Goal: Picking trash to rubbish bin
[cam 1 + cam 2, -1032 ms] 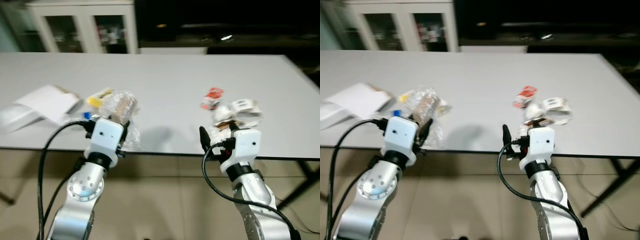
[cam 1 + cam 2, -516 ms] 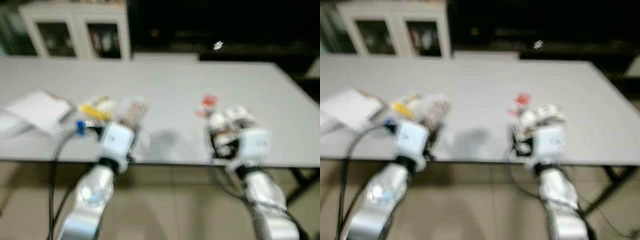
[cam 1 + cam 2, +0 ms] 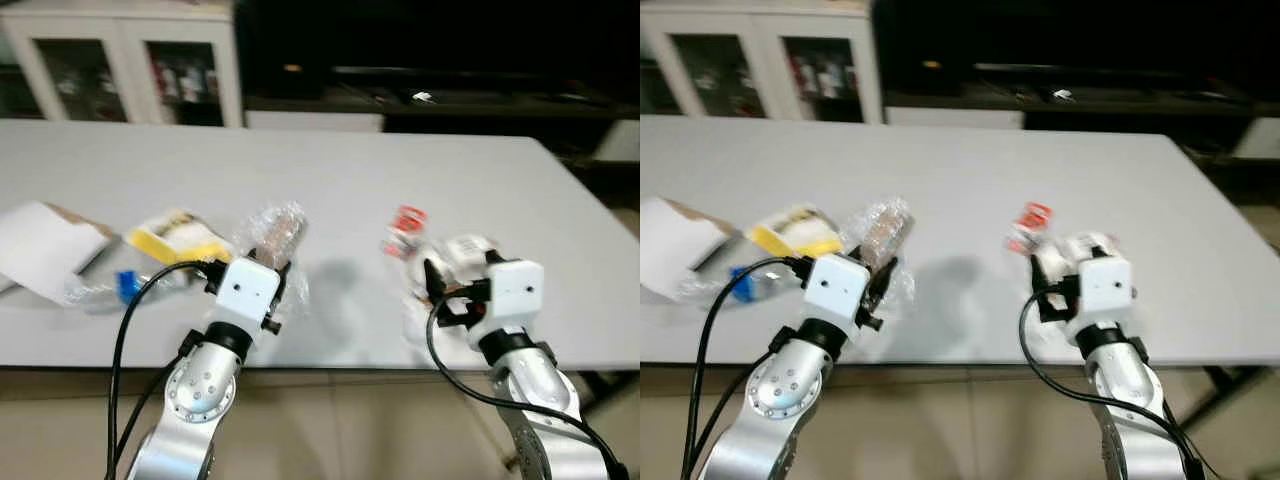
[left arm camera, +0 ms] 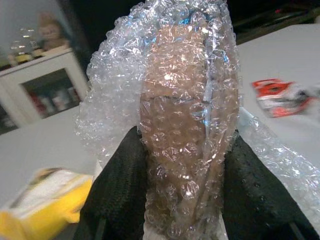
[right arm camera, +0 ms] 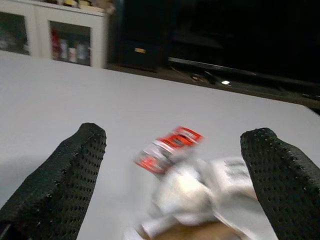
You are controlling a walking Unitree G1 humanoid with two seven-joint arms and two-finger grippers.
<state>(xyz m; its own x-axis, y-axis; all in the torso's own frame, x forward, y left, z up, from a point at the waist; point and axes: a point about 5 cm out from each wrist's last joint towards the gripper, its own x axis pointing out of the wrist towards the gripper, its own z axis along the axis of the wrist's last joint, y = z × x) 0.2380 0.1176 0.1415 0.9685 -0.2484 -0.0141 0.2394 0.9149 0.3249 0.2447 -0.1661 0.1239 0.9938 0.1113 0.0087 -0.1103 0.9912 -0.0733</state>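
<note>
So far left hand [image 4: 182,200] pinches bubble-wrap wad [image 4: 185,115]; right hand [image 5: 175,185] spread near white crumpled trash [image 5: 200,192], apparently ungrasped. Nothing binned yet.

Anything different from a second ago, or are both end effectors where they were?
The head camera shifted; the trash lying on the table looks unmoved. Left end effector remains clamped on the bubble wrap bundle. Right end effector remains open in front of the crumpled white wrapper and red packet, gripping nothing.
</note>
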